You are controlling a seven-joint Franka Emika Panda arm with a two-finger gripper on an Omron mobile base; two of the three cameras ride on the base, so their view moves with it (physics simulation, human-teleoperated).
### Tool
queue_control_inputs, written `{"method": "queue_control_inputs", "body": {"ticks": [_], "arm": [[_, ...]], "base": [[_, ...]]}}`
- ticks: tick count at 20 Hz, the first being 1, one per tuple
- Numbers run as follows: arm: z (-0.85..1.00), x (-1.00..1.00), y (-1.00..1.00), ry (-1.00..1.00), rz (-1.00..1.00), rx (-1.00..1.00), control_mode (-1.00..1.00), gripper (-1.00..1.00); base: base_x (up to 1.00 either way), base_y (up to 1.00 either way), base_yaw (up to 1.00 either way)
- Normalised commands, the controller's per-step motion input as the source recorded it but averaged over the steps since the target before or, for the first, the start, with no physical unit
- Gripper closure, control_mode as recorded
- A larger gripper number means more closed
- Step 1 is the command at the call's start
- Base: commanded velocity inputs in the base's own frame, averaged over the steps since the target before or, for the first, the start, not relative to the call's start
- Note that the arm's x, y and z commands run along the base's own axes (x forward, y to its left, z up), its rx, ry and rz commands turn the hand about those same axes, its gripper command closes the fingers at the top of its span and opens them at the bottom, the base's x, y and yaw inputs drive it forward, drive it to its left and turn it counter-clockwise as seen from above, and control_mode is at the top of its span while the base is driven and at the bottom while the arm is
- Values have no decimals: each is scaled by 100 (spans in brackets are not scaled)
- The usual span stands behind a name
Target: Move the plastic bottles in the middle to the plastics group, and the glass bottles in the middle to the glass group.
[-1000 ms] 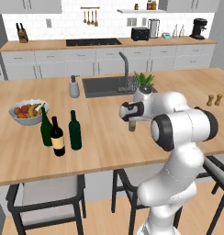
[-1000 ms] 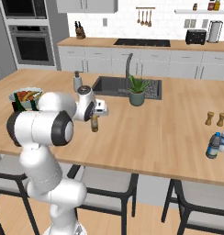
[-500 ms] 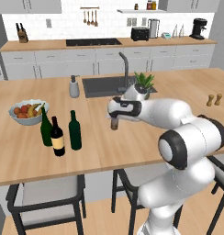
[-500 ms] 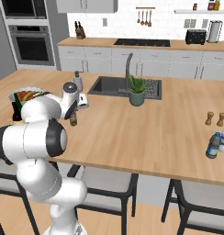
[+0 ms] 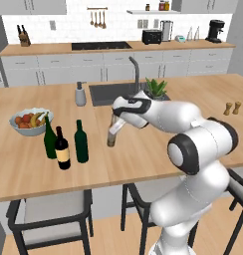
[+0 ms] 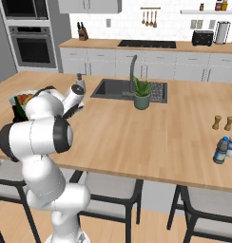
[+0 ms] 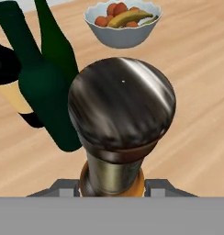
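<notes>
On the near left of the wooden island surface we see three wine bottles standing close together: a near-black wine bottle with red foil top and cream label, a tall dark green wine bottle just right of it, and another tall green wine bottle just behind. To their right our hand is clamped on the body of a slim brown glass bottle with a pale label, held tilted with its base near the surface; we cannot tell whether it touches. From the hand camera the bottle's dark cap looms large, with the wine bottles beyond it. Further left sits a white bowl of fruit. Far to the right, near the edge, stand two small clear plastic bottles with blue labels.
</notes>
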Motion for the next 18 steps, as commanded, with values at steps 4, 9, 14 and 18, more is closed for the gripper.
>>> {"method": "queue_control_inputs", "body": {"ticks": [4,9,14,18], "arm": [[0,1,65,1,26,0,-100,100],[-6,0,49,1,17,0,-100,100],[-14,0,26,0,8,0,-100,100],[-8,-1,1,0,3,-5,-100,100]], "base": [[0,0,0],[0,0,0],[0,0,0],[0,0,0]]}}
